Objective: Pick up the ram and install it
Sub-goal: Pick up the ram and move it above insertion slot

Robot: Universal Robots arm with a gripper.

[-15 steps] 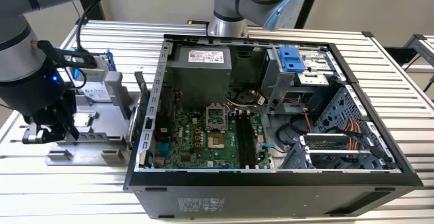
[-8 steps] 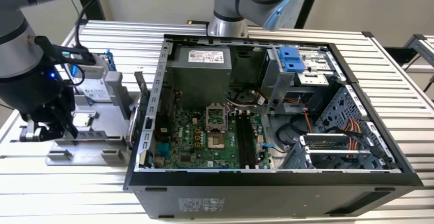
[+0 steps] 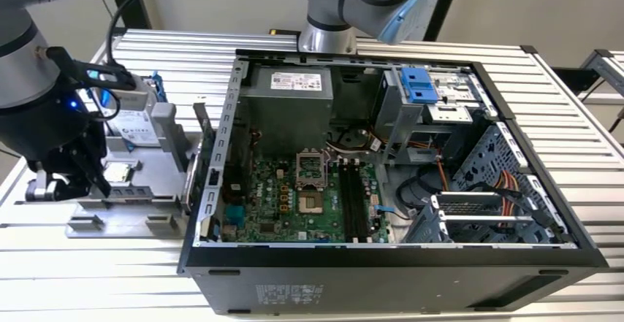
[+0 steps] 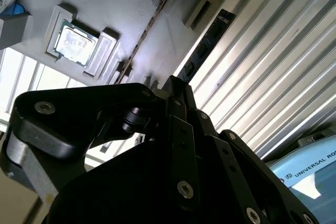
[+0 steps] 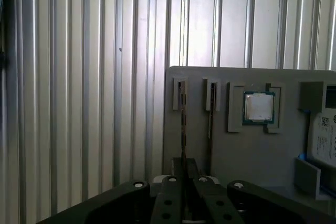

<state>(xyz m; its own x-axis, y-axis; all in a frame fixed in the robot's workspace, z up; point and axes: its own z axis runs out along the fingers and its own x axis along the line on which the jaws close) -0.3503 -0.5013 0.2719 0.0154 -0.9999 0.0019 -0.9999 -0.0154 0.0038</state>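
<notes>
The ram (image 5: 183, 124) is held in my gripper above the grey fixture (image 5: 236, 150), clear of the slot nearest the fixture's edge. It is edge-on in the first wrist view. In the second wrist view the ram (image 4: 207, 43) is a dark strip running down to the fingertips. My gripper (image 5: 184, 165) (image 4: 176, 82) has its fingers drawn together on that strip, part-way along it. In the exterior view my gripper (image 3: 73, 190) hangs over the fixture's (image 3: 146, 183) left end, left of the computer case. The black motherboard slots (image 3: 351, 201) lie inside the open case.
On the fixture, a square silver CPU chip (image 5: 259, 107) (image 3: 117, 172) sits beside the ram slots, with a hard drive (image 5: 323, 140) (image 3: 131, 125) beyond it. The open case (image 3: 390, 263) fills the ribbed metal table's middle. Another arm's base (image 3: 337, 23) stands behind the case.
</notes>
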